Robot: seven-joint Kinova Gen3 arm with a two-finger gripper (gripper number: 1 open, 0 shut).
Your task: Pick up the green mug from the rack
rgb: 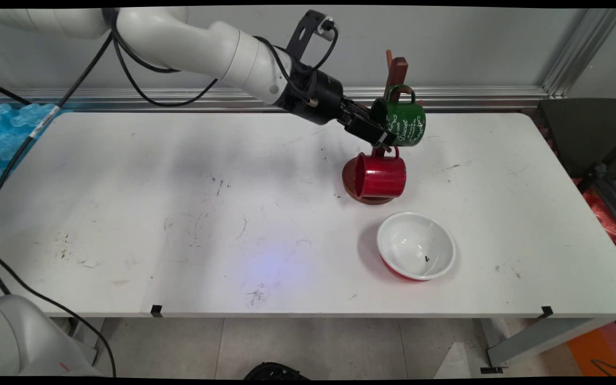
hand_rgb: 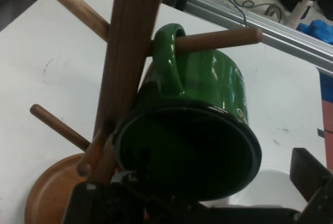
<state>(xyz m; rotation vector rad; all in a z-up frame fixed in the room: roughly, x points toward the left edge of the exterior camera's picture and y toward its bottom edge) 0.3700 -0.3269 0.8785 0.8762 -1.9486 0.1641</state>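
A green mug [rgb: 407,123] [hand_rgb: 208,130] hangs by its handle on an upper peg [hand_rgb: 218,39] of the wooden mug tree [rgb: 396,69] [hand_rgb: 130,52], its mouth facing my hand. My gripper [rgb: 380,138] [hand_rgb: 226,174] is at the mug's rim and stands open. One finger [hand_rgb: 312,174] shows clear of the rim on the outside; the other is lost in the dark of the mug's mouth. A red mug [rgb: 383,175] hangs on a lower peg, just above the tree's round base [rgb: 348,179] [hand_rgb: 47,193].
A white bowl with a red outside [rgb: 416,246] [hand_rgb: 270,187] sits on the table [rgb: 179,203] in front of the tree. An aluminium rail [rgb: 474,96] runs along the table's far edge. Another bare peg [hand_rgb: 57,125] sticks out low on the tree.
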